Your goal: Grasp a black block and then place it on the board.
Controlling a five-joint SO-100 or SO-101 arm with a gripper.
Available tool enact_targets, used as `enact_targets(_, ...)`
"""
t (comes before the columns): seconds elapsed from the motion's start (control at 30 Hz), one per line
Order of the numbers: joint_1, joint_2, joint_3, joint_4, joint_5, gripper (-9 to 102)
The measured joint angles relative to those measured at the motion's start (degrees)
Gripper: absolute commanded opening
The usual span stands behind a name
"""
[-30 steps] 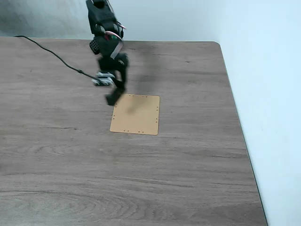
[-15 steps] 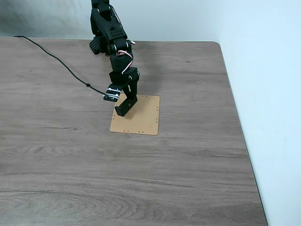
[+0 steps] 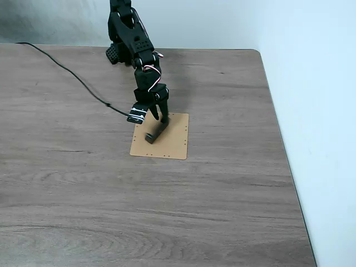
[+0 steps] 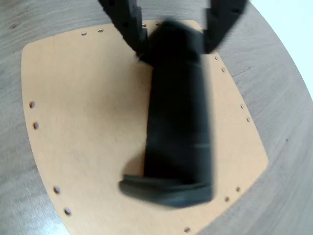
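Wrist view showed the block point(image 4: 178, 112) as a long black bar running down the middle of the frame, blurred along its edges, with a raised lip at its lower end. It lay over the board point(image 4: 88, 127), a tan panel with small holes along its edges, which rested flat on the wood-grain table point(image 4: 288, 88). The two black fingers point(image 4: 129, 24) entered from the top edge, one on each side of the block's upper end, with the gripper point(image 4: 175, 41) straddling it. The jaws stood apart; the blur made it hard to say whether either finger touched the block, and a firm grip could not be confirmed.

Fixed view placed the arm point(image 3: 133, 50) reaching from the table's far edge down to the board point(image 3: 172, 139). The gripper point(image 3: 161, 118) was over the board's upper left part. The block point(image 3: 155, 133) stood tilted beneath it, lower end on or just above the board near its left edge; contact could not be judged at that size. A black cable point(image 3: 67, 69) ran across the table point(image 3: 222, 194) from the left to the gripper's camera. A pale wall point(image 3: 317, 83) bordered the table on the right.
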Motion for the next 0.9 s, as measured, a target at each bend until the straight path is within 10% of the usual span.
enact_targets(0.33, 0.09, -0.18, -0.09, 0.26, 0.00, 21)
enact_targets(0.43, 0.88, 2.02, -0.09, 0.62, 0.00, 0)
enact_targets(0.9, 10.11, 40.87, 27.60, -8.09, 20.30, 0)
